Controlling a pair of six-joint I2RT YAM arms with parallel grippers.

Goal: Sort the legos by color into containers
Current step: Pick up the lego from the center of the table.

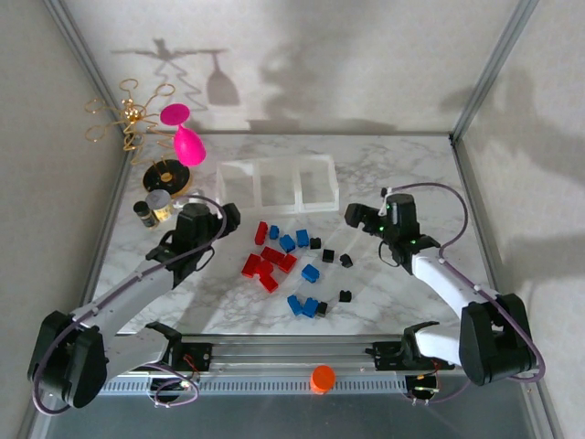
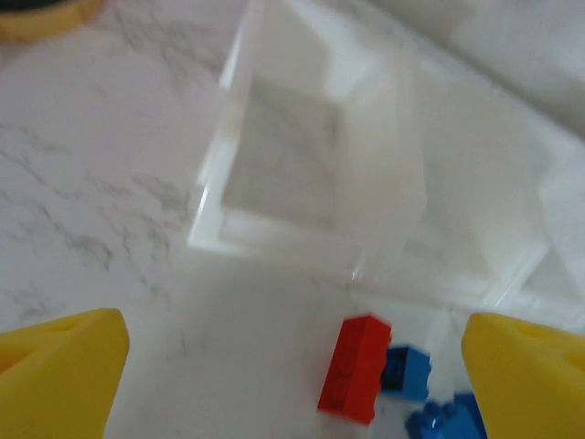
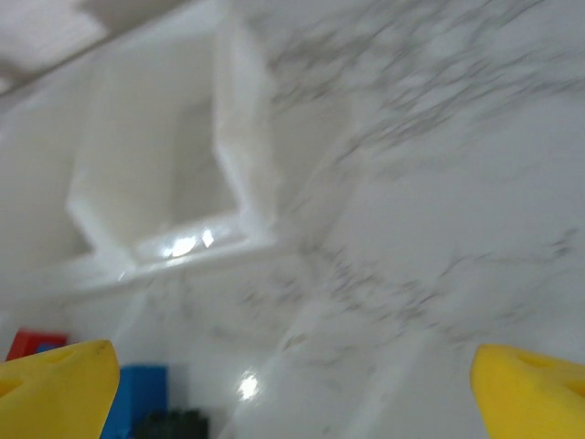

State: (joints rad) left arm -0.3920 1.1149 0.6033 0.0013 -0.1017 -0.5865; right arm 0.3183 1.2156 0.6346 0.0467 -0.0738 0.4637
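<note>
The containers (image 1: 274,183) are three clear bins joined in a row at the back middle of the marble table. In front of them lie scattered legos: red ones (image 1: 265,261), blue ones (image 1: 302,305) and tiny black ones (image 1: 327,255). My left gripper (image 1: 225,219) hovers open left of the pile. Its wrist view has a red brick (image 2: 356,369) and a blue brick (image 2: 407,373) on the table between the left gripper (image 2: 292,384) fingers, with a bin (image 2: 311,174) beyond. My right gripper (image 1: 359,217) is open right of the pile; the right gripper (image 3: 292,393) faces a bin (image 3: 164,183), a blue brick (image 3: 137,398) and a black brick (image 3: 169,425).
At the back left stand a gold wire ornament (image 1: 132,114), a pink glass (image 1: 186,137), a yellow-rimmed disc (image 1: 169,174) and a small dark jar (image 1: 151,208). An orange cap (image 1: 322,378) sits on the front rail. Bare marble lies right of the bins.
</note>
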